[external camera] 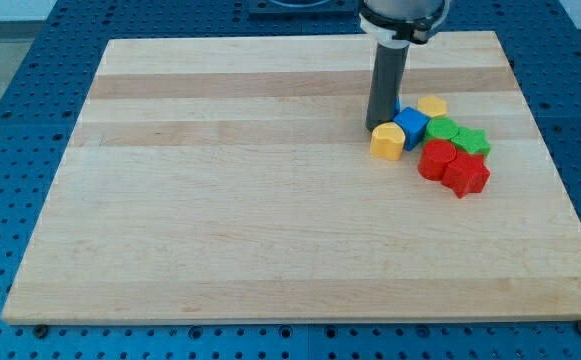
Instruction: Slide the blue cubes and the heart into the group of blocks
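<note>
1. Camera view showed the pale wooden counter (pixel 270 220) as the largest thing, bare except for one cluster of blocks near the view's upper right.
2. My tip (pixel 379 128), the lower end of the dark rod, stood at the cluster's left edge, just above the yellow heart-shaped block (pixel 388 142) and just left of the blue cube (pixel 411 127); whether it touched either I could not tell. The arm carried no jaws, so nothing could be spread or pinching.
3. Progress, as I judged it: the heart and the visible blue cube already sat against the group, so the task looked nearly or fully done. A sliver of blue behind the rod may have been a second blue cube, too hidden to confirm.
4. Counted: two red blocks, one a cylinder (pixel 435 159) and one star-like (pixel 466 175); two green blocks (pixel 458 135), shapes unclear; two yellow blocks, the heart and a flat yellow block (pixel 432 105); one blue cube surely seen.
</note>
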`<action>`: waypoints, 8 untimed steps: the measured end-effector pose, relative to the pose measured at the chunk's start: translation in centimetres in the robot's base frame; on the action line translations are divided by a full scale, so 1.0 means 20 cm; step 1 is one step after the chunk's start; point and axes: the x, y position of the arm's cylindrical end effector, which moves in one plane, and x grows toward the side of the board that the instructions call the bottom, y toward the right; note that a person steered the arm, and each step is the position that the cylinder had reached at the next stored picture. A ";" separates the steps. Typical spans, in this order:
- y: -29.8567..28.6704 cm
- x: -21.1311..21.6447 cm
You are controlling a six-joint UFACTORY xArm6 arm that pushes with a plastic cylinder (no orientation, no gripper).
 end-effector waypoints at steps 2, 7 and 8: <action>0.03 0.00; -0.37 -0.01; -0.35 0.10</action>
